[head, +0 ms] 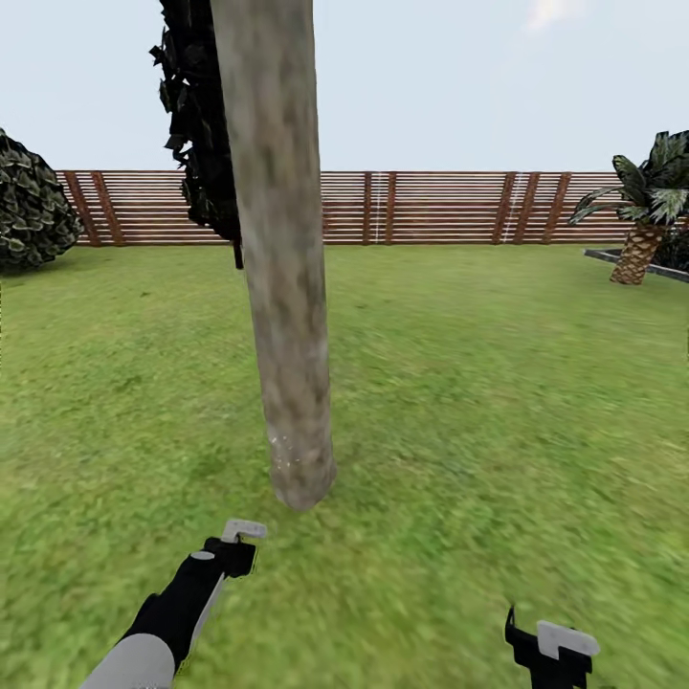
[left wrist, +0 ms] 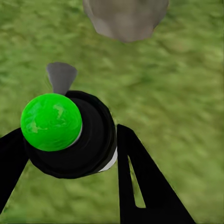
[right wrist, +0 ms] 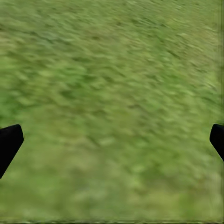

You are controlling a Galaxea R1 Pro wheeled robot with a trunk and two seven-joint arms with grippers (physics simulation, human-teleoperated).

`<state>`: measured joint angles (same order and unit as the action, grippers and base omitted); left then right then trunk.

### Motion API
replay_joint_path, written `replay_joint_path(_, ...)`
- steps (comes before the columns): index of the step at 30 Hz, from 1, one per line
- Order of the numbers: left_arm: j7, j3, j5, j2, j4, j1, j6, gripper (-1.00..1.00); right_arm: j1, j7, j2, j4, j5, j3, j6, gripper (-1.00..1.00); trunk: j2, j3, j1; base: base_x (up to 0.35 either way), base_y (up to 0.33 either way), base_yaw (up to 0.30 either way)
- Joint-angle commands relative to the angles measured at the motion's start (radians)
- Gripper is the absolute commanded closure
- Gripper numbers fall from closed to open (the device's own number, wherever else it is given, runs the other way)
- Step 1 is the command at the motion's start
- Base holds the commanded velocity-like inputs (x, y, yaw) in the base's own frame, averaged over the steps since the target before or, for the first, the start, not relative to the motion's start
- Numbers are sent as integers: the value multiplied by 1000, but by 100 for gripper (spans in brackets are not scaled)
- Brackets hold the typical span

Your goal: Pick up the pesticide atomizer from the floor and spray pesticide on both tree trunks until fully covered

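One tree trunk (head: 287,287), thick and mottled grey-brown, rises from the lawn straight ahead; its base also appears in the left wrist view (left wrist: 126,16). A few faint white specks sit low on the bark. My left gripper (head: 234,550) is just short of the trunk's base and is shut on the pesticide atomizer (left wrist: 51,121), a black round body with a green ball cap and a grey nozzle (left wrist: 60,77) pointing toward the trunk. My right gripper (head: 550,643) hangs low at the right over grass, open and empty, its fingertips (right wrist: 9,144) far apart.
A dark columnar tree (head: 196,124) stands behind the trunk. A brown slat fence (head: 431,206) closes the lawn at the back. A round shrub (head: 29,206) is at far left, a short palm (head: 643,215) and a paved edge (head: 636,263) at far right. Open grass lies all around.
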<state>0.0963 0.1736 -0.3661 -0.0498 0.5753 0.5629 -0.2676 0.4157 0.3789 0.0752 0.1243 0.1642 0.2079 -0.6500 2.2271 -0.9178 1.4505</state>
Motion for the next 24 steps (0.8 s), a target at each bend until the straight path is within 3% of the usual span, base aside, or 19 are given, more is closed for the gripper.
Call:
replay_joint_path(1,0,-3,1,-2,8,-1,-1,100,0,0,0,0,0,0,0,-100,0,0,0,-221,244,-7)
replay_joint_path(4,1,-8,0,-13,17,0,-1,100,0,0,0,0,0,0,0,-100,0,0,0,-224,244,-3)
replay_joint_path(6,10,-11,1,-50,20,8,0,100,0,0,0,0,0,1,0,-100,0,0,0,-239,214,0)
replay_joint_path(9,12,-14,1,-73,64,12,-7,100,0,0,0,0,0,1,0,-100,0,0,0,-97,79,0)
replay_joint_path(15,17,-14,2,-46,231,17,-129,100,0,0,0,-2,0,1,0,-100,0,0,0,-8,7,0)
replay_joint_path(17,20,-18,2,-52,245,17,-137,100,0,0,0,-2,0,1,0,-100,0,0,0,0,0,0)
replay_joint_path(18,25,-27,2,-59,247,17,-139,100,0,0,0,-2,0,1,0,-100,0,0,0,0,0,0)
replay_joint_path(20,50,-123,3,-97,252,17,-152,100,0,0,0,-2,0,1,0,-100,0,0,0,0,0,0)
replay_joint_path(24,56,-158,30,-105,306,18,-235,100,0,0,1,-2,0,1,0,-100,0,0,0,0,0,0)
